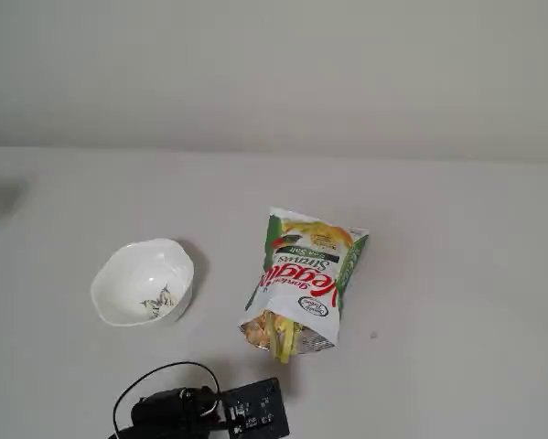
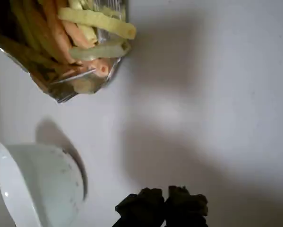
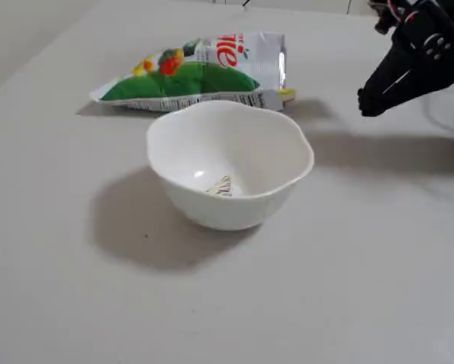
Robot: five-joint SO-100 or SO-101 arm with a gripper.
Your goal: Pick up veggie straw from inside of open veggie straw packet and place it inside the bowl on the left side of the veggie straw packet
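The veggie straw packet (image 1: 306, 274) lies flat on the table with its open, silvery mouth towards the arm. Several straws sit in the mouth (image 2: 61, 42). One pale yellow veggie straw (image 2: 98, 20) pokes out furthest; its tip also shows in a fixed view (image 3: 287, 93). The white wavy-rimmed bowl (image 1: 136, 270) stands left of the packet in a fixed view and holds only its dark floral mark (image 3: 221, 186). My gripper (image 2: 164, 204) is shut and empty, hovering over bare table a short way from the packet mouth. It also shows at top right in a fixed view (image 3: 365, 104).
The arm (image 1: 177, 410) with a looping black cable sits at the bottom edge of a fixed view, near the bowl and the packet mouth. The table (image 1: 456, 274) is pale grey and a plain wall stands behind it.
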